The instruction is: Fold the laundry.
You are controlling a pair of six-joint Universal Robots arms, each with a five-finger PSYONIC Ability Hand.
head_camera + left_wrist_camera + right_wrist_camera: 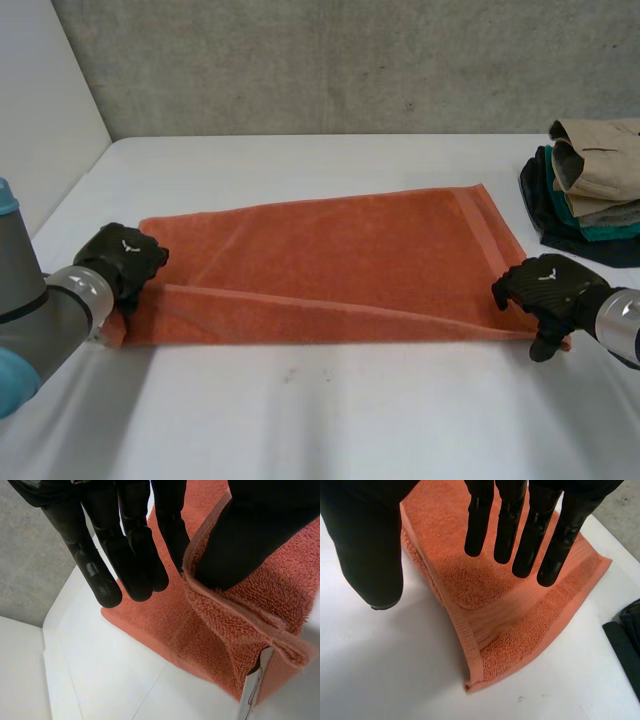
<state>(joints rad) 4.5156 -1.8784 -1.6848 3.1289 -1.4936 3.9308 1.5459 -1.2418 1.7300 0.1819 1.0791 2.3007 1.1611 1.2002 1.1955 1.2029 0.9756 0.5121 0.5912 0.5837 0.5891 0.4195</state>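
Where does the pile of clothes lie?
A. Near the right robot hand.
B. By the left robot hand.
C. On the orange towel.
A: the pile of clothes lies off the orange towel, on the table just beyond the right robot hand.

Lab-like test bench, bare concrete wall (pixel 330 60), plain white table (pixel 300 420)
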